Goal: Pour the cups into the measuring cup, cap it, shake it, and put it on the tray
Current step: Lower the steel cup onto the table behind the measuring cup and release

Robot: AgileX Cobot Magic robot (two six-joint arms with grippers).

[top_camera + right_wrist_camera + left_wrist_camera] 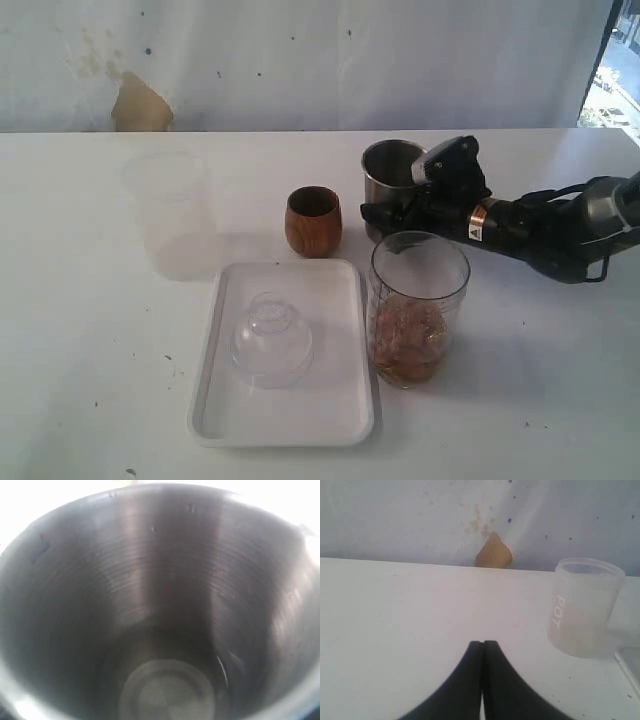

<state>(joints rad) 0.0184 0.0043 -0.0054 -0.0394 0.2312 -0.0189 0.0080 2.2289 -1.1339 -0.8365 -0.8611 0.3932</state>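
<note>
Tumbler of steel [388,168] upright, mouth up, long axis vertical

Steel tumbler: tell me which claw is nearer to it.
Right. The right claw sits right at the steel tumbler, its camera looking straight into it. The left claw, shut, is off by the frosted cup, outside the exterior view.

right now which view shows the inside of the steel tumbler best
Right wrist view: it looks straight into the steel tumbler, down to its bare bottom. Exterior view shows only rim, outer wall and upper inner wall; left wrist view misses it.
</note>
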